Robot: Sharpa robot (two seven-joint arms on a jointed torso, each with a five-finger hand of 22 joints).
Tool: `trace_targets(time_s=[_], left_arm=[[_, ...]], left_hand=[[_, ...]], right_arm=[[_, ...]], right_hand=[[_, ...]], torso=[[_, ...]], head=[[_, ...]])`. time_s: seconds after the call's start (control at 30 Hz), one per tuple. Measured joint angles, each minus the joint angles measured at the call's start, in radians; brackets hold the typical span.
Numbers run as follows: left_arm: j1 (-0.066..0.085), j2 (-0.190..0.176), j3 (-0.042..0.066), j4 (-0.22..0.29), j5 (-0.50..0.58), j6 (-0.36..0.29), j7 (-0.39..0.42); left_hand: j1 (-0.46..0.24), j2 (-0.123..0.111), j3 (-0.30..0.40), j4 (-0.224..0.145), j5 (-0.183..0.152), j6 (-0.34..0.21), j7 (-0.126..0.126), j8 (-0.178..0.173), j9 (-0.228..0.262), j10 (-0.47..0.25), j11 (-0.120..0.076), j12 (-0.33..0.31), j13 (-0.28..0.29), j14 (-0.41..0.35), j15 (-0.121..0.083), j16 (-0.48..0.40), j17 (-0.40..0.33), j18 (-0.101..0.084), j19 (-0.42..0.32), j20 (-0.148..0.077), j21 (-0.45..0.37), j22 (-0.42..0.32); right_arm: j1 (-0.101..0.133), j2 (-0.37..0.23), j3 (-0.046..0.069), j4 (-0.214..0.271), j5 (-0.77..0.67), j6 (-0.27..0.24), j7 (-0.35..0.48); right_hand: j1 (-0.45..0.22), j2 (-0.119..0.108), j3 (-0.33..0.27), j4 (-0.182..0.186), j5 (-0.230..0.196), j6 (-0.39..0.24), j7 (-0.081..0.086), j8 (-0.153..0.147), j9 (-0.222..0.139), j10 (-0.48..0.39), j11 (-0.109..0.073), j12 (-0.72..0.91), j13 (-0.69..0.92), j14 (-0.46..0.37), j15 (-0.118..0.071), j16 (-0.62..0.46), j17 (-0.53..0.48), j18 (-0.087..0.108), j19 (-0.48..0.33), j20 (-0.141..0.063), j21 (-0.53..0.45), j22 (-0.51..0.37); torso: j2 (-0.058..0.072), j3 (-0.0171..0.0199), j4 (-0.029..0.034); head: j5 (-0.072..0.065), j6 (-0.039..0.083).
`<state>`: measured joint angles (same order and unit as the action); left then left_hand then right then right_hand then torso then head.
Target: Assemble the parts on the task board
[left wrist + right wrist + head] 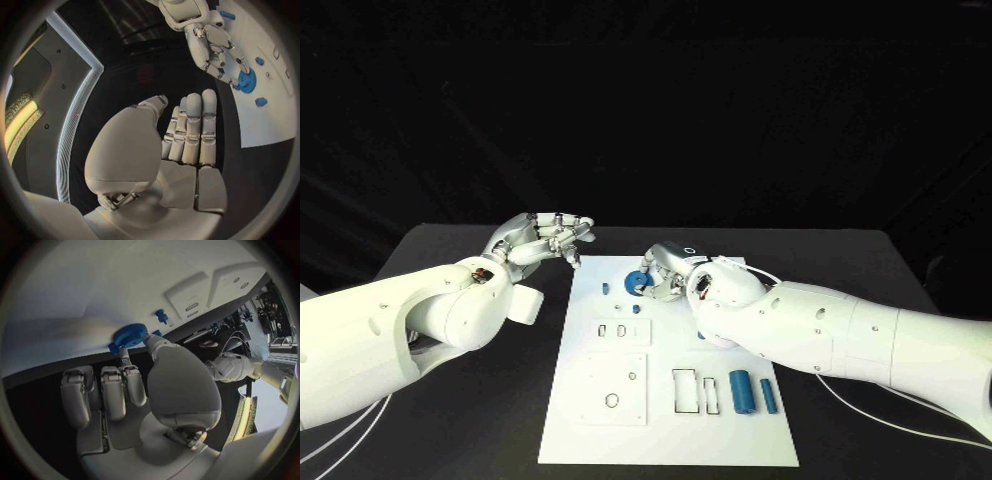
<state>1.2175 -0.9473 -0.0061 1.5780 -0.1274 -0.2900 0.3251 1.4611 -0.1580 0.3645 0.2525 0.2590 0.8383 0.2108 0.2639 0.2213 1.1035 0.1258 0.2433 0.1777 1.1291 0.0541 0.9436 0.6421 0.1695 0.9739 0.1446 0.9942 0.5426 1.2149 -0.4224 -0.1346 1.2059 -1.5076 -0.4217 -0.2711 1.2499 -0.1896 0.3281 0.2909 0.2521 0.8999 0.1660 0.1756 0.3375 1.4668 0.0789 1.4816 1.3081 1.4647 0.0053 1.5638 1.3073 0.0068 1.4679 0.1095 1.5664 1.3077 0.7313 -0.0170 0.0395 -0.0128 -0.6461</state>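
1. Right hand over the far end of the task board, thumb and a fingertip pinching a blue gear; remaining fingers are curled in toward the palm.
2. Gear sits at the board's far edge, touching the white surface.
3. Left hand holds nothing, fingers straight and close together, hovering over black table just beside the board's far left corner.
4. Two blue cylinders lie near the board's near right corner; small blue pegs stand near the gear.
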Motion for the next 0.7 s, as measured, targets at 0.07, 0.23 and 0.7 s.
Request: trace_targets(time_s=[0.07, 0.23, 0.7], left_arm=[[0.000, 0.000, 0.000, -0.001, 0.000, 0.000, 0.000], [0.000, -0.001, 0.000, -0.004, 0.000, 0.001, -0.001], [0.000, -0.001, 0.000, -0.011, 0.000, 0.003, -0.002]], left_hand=[[0.000, 0.000, 0.000, 0.000, 0.000, -0.002, 0.002, 0.000, 0.000, -0.003, 0.003, 0.000, 0.000, 0.000, 0.000, 0.000, 0.000, 0.000, 0.000, 0.000, 0.000, 0.000], [0.000, 0.000, 0.000, 0.000, 0.000, -0.002, 0.002, 0.000, 0.000, -0.003, 0.003, 0.000, 0.000, 0.000, 0.000, 0.000, 0.000, 0.000, 0.000, 0.000, 0.000, 0.000], [0.000, 0.000, 0.006, 0.000, 0.000, -0.002, 0.002, 0.000, 0.000, -0.003, 0.003, 0.000, 0.000, 0.000, 0.000, 0.000, -0.001, 0.000, 0.000, 0.000, 0.000, 0.000]], right_arm=[[0.000, -0.011, -0.001, 0.010, 0.002, 0.000, 0.000], [-0.002, -0.051, -0.001, 0.045, 0.005, -0.014, -0.001], [0.047, -0.291, 0.011, 0.214, 0.110, -0.106, 0.094]], right_hand=[[0.000, 0.000, 0.000, 0.000, 0.000, 0.005, -0.002, 0.000, 0.001, 0.000, 0.000, 0.000, 0.000, 0.000, 0.000, 0.000, 0.000, 0.000, 0.000, 0.000, 0.000, 0.000], [0.000, 0.000, 0.000, 0.000, 0.012, 0.009, -0.002, 0.000, 0.002, 0.000, 0.000, 0.004, 0.000, 0.000, 0.000, 0.000, 0.000, 0.000, 0.000, 0.000, 0.000, 0.000], [0.040, -0.017, 0.008, -0.026, -0.003, 0.010, -0.004, -0.004, -0.001, 0.000, 0.000, -0.002, 0.000, 0.000, 0.000, 0.000, 0.001, 0.000, 0.000, 0.000, 0.000, 0.000]], torso=[[0.000, 0.0000, 0.0001], [-0.001, 0.0012, -0.0019], [-0.007, 0.0062, -0.0159]], head=[[0.000, 0.000], [0.002, 0.001], [-0.003, 0.012]])
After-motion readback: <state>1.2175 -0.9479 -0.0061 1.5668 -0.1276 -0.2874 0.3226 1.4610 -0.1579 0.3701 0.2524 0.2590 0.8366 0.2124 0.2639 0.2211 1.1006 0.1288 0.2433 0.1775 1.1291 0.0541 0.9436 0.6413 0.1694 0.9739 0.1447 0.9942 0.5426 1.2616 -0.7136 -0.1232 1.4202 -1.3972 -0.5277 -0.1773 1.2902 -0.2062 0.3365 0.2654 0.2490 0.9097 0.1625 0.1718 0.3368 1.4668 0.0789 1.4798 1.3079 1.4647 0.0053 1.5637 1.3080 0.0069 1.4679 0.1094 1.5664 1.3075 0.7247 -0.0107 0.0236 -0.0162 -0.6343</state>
